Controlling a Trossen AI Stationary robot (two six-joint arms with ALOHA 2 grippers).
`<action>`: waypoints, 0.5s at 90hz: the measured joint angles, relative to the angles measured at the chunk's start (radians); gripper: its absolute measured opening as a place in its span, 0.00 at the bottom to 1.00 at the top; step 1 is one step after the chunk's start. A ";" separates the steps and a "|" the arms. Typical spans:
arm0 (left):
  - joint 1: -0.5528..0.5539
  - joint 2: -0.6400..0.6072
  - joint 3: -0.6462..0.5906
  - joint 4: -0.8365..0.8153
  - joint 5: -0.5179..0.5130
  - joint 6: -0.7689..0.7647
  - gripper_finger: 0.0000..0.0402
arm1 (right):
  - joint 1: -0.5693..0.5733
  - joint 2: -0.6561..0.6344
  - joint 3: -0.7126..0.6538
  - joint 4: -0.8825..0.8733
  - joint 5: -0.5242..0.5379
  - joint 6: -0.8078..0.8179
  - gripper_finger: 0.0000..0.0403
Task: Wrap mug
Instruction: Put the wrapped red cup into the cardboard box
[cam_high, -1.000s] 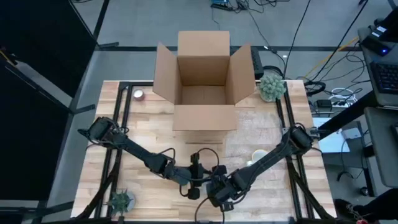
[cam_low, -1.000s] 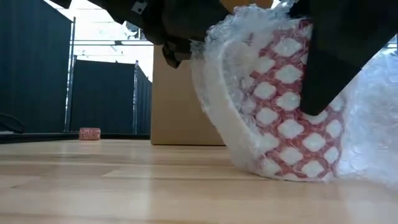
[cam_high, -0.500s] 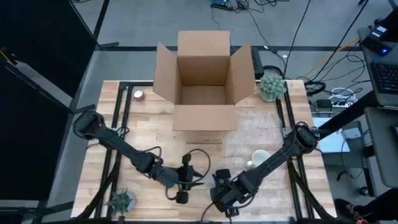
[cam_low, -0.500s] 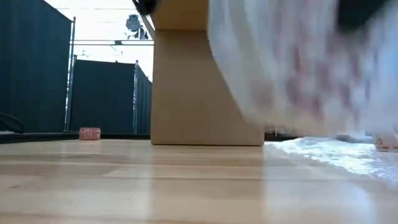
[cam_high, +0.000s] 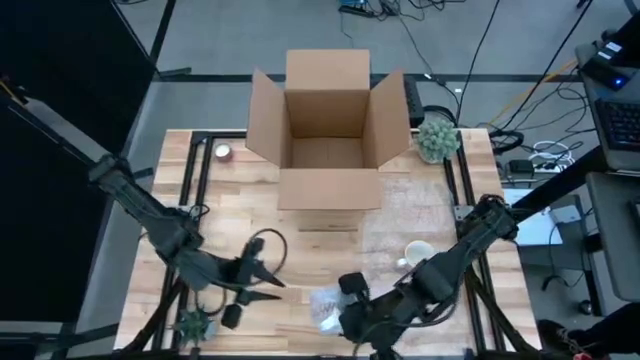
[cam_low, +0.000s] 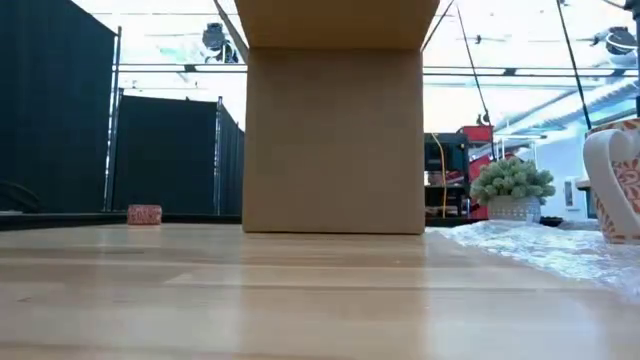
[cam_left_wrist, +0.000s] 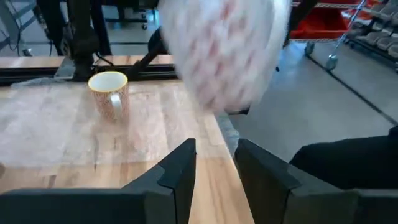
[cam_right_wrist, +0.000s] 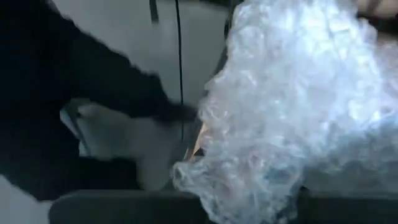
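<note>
Lower centre of the high view: right hand (cam_high: 345, 300) clamps a bubble-wrapped mug (cam_high: 326, 306), seemingly done. Left hand (cam_high: 262, 283), lower left, fingers apart. 1 bare mug (cam_high: 417, 252) remains.

A robotics lab: floor cables (cam_high: 520, 130), black curtain panels (cam_low: 165, 155), red wheeled cart (cam_left_wrist: 333, 25).

The cardboard box (cam_high: 328, 130) is standing at the table's (cam_high: 230, 210) far edge, centred. The potted plant (cam_high: 437, 138) is sitting just right of the box. A mug (cam_high: 417, 252) is resting on the bubble-wrap sheet (cam_high: 410, 215) right of centre. The wrapped bundle (cam_high: 328, 303) is held in the air near the front edge by the right gripper (cam_high: 352, 300). The left gripper (cam_high: 268, 285) is hanging left of the bundle.
</note>
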 joint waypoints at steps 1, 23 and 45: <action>-0.001 -0.007 0.000 -0.009 0.000 0.000 0.26 | -0.001 0.000 0.014 -0.007 0.006 -0.007 0.02; 0.023 -0.130 0.001 -0.143 -0.017 0.009 0.26 | -0.128 -0.055 0.113 -0.001 0.313 -0.301 0.02; 0.054 -0.133 0.001 -0.150 -0.021 0.056 0.26 | -0.479 -0.065 0.112 0.067 0.442 -0.485 0.02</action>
